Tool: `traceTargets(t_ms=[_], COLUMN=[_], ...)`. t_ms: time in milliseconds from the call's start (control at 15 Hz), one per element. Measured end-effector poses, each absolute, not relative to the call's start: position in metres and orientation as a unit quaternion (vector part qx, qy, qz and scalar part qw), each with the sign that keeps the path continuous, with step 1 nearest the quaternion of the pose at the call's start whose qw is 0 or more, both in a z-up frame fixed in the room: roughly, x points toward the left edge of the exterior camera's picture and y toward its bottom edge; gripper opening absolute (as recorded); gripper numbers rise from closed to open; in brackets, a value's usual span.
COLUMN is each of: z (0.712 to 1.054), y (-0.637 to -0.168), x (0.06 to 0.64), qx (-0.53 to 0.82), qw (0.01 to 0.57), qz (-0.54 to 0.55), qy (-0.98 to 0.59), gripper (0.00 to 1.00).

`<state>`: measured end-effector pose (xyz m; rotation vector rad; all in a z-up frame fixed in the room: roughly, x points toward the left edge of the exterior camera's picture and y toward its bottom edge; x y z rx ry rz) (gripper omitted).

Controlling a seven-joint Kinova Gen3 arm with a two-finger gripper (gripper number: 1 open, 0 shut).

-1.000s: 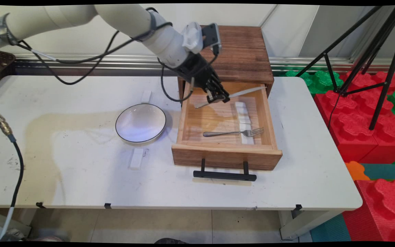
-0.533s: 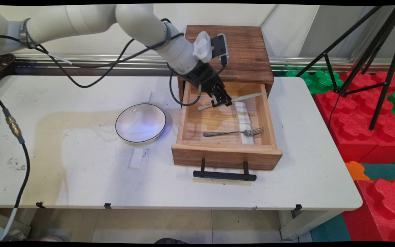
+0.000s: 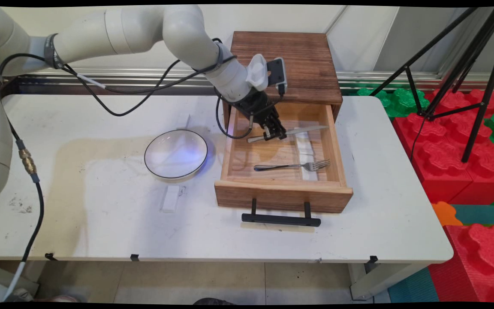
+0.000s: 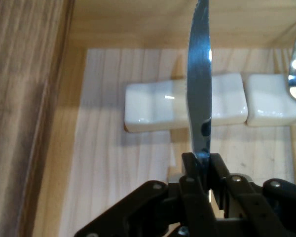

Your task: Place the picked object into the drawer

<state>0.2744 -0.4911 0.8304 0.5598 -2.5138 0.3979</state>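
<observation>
**Over the open drawer: knife in the claw**

Inside the drawer [image 3: 282, 150], the gripper [image 3: 275, 136] is clamped on a knife [image 3: 292, 131], blade pointing right above a white rest [image 3: 303, 142]. Nearer lies a fork [image 3: 292, 166], tines on a second rest [image 3: 309, 174]. Left of the drawer, a bowl [image 3: 176, 153] stands on the table [image 3: 101, 214]. Step, by judgement: lowering the knife. Against a second ago, knife and gripper sit lower and nearer.

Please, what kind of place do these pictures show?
Probably a robotics lab or test room: a white table holds a staged wooden drawer box, a camera tripod stands nearby, and foam play blocks cover the floor.
</observation>
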Motion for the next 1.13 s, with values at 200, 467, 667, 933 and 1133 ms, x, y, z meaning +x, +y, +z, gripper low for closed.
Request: traceTargets(t_ms=[200,467,667,933,1133], z=[0.821,0.812,0.807,0.806,0.811], y=[-0.493,-0.497,-0.499,-0.501,-0.502], x=[0.275,0.273,0.271,0.271,0.272], qx=[0.205,0.201,0.198,0.196,0.198], qw=[0.261,0.262,0.264,0.268,0.273], qz=[0.145,0.145,0.145,0.147,0.148], qy=[-0.932,-0.933,-0.933,-0.932,-0.930], gripper=[0.00,0.00,0.00,1.00,1.00])
